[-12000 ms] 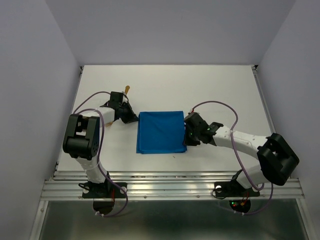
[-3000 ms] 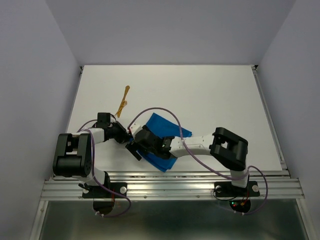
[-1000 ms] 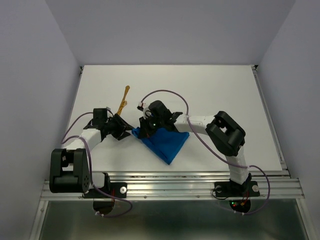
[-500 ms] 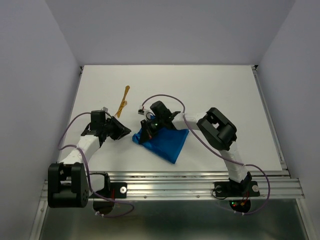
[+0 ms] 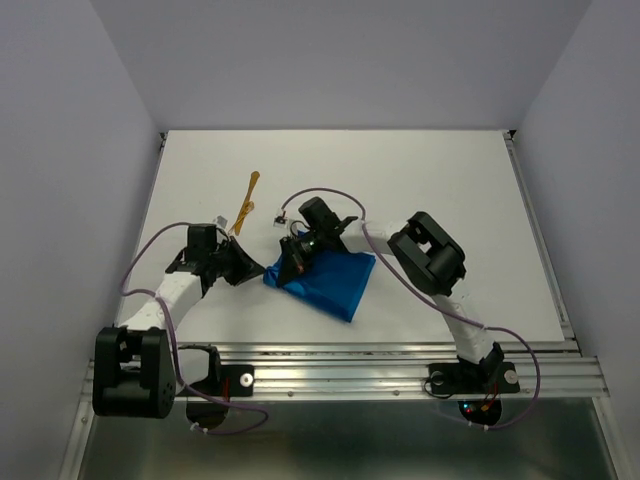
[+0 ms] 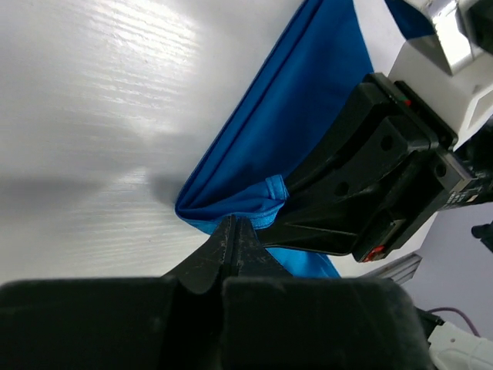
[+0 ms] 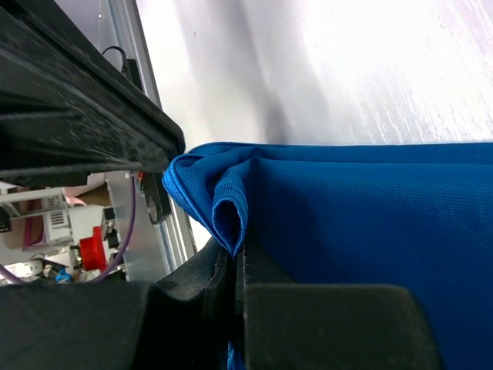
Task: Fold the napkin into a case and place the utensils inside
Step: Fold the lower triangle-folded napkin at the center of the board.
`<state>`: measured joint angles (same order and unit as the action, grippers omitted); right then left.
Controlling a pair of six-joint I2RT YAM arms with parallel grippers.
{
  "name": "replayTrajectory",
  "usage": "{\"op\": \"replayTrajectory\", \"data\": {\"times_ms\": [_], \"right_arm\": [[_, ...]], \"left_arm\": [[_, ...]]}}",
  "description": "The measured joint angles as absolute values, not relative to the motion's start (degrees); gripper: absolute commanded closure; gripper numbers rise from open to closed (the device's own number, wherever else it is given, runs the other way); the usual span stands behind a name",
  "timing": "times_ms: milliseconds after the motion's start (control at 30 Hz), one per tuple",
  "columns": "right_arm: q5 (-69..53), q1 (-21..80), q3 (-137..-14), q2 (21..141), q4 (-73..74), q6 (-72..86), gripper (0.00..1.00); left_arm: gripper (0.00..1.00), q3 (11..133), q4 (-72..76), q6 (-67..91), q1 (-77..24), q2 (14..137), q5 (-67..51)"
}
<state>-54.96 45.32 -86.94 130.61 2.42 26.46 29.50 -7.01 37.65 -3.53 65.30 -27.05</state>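
Observation:
The bright blue napkin lies folded in a slanted wedge on the white table, its left corner lifted. My right gripper is shut on that corner; in the right wrist view a doubled fold of napkin runs down between its jaws. My left gripper comes in from the left and is shut, its tips against the napkin's folded corner; no cloth shows between them. The golden-orange utensils lie together on the table behind the left arm, apart from both grippers.
The right gripper's black body fills the space right beside my left fingertips. The left arm's purple cable loops over the table. A metal rail runs along the near edge, and grey walls enclose the table.
My left gripper has closed and is now right at the napkin's corner. The right gripper keeps its hold and has turned the napkin aslant.

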Motion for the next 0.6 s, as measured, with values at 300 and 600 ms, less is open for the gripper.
{"op": "replayTrajectory", "data": {"times_ms": [300,600], "right_arm": [[-56.36,44.84,-87.35,131.98,4.80,26.13,0.99],[-56.84,44.60,-87.39,132.05,5.21,26.15,0.98]], "left_arm": [[1.00,30.92,-7.62,35.94,-7.66,72.23,-27.68],[1.00,33.58,-7.55,35.86,-7.94,73.30,-27.18]]}}
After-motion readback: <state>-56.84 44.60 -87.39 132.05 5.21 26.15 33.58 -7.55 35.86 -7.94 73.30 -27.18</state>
